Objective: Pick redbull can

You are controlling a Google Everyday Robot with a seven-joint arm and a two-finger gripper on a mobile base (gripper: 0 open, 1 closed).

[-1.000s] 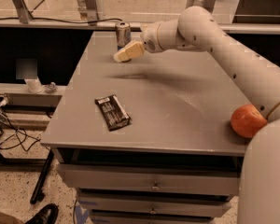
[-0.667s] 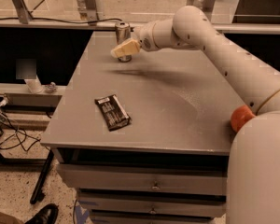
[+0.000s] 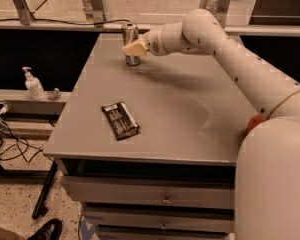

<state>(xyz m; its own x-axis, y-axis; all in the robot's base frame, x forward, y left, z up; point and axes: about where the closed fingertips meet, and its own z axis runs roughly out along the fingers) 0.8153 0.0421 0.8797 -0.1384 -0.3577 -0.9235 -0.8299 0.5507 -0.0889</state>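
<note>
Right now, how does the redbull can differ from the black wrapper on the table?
The redbull can stands upright; the black wrapper lies flat. The can is shiny metal, the wrapper dark with pale print. The can sits at the far edge of the table with the hand right at it; the wrapper lies nearer the front left, away from the hand. Both rest on the same grey table.

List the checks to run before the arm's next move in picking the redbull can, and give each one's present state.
1. Redbull can upright, near the table's far edge: ok.
2. Gripper level with the can's middle, right against it: ok.
3. Secure hold on the can: cannot tell.
4. Snack wrapper well apart from the can: ok.
5. Can lifted off the table: not ok, it stands on it.
</note>
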